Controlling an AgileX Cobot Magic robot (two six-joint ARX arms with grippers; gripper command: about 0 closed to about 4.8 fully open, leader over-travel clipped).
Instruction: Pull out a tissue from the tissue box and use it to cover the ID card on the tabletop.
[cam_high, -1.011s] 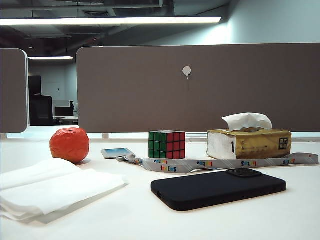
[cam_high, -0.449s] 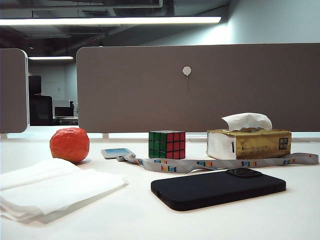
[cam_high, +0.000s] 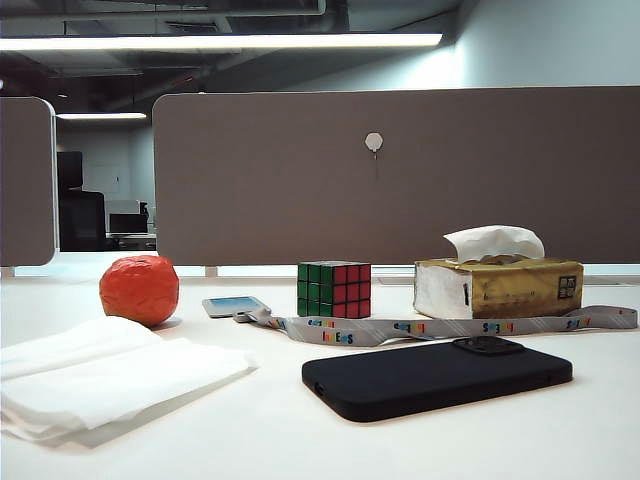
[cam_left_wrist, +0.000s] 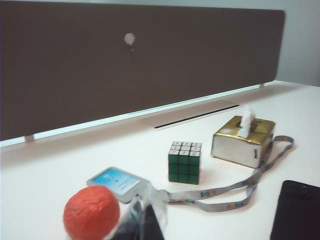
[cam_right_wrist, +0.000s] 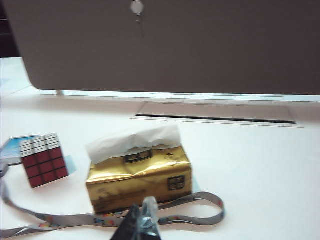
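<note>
Now | left tool (cam_left_wrist: 145, 220) pressed together, empty | right tool (cam_right_wrist: 142, 222) pressed together, empty

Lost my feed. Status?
Left gripper and right gripper shut, empty, short of objects. Tissue in box. Card uncovered, beside cube.

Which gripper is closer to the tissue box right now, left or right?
Right. The right gripper hangs shut well short of the tissue box and the lanyard. The left gripper is short of the orange ball, ID card and puzzle cube.
</note>
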